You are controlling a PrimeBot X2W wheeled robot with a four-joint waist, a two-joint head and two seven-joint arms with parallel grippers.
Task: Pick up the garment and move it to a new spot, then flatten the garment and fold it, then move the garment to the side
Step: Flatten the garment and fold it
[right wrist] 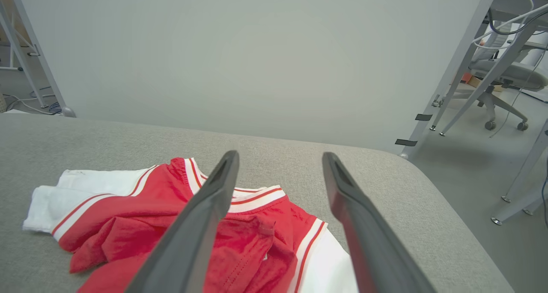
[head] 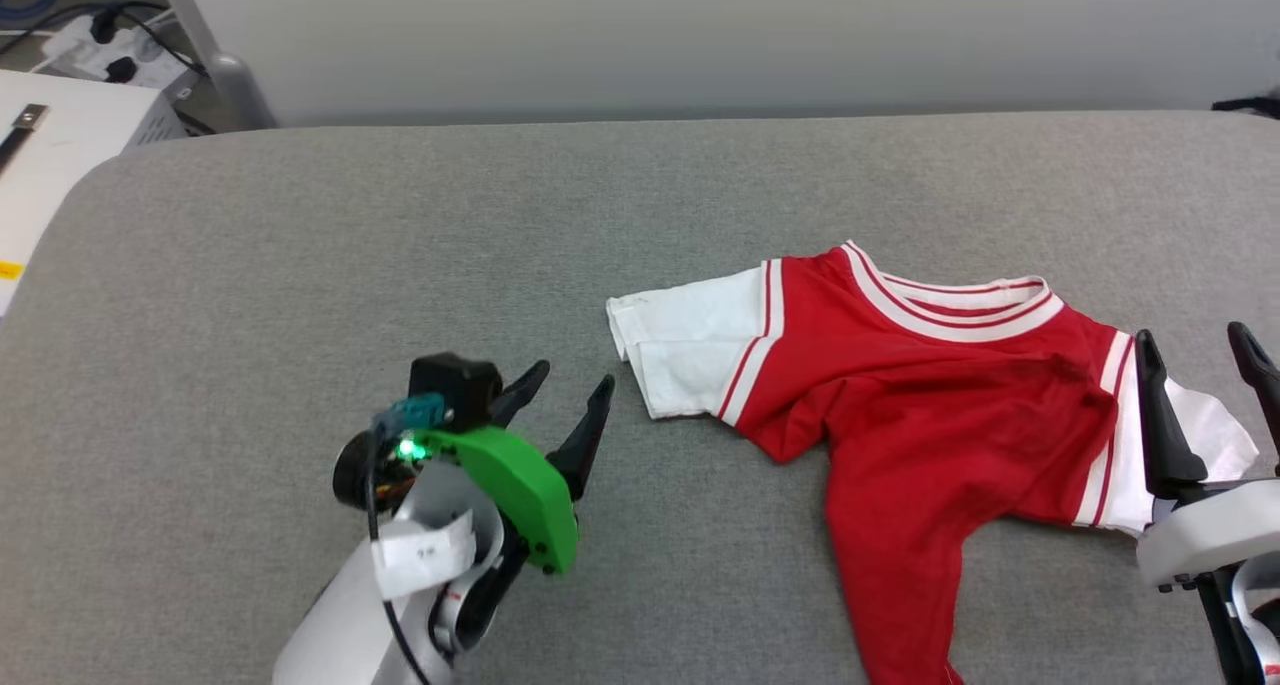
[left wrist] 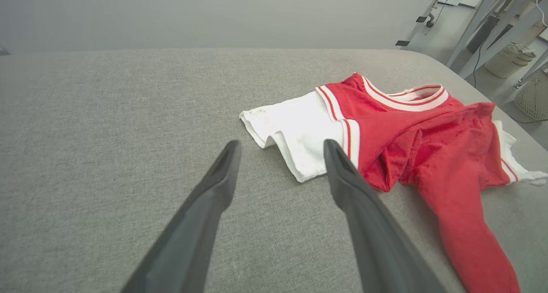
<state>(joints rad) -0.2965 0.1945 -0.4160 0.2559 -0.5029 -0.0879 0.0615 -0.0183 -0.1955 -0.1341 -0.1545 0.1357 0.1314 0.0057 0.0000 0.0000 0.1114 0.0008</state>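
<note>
Crumpled garment, left gripper spread, right gripper spread (probably above sleeve)

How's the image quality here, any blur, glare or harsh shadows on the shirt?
Head view: soft even light, no glare, the garment sharp with faint shadows under its folds. Left wrist view: the left fingers loom large, slightly soft. Right wrist view: the right fingers likewise, garment clear.

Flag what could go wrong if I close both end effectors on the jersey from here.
The garment lies bunched and twisted; a pinch may take several layers. The open left end effector sits short of the white sleeve; closing now may catch nothing. The open right end effector hangs by the other sleeve, near the table edge: dragging might spill fabric.
</note>
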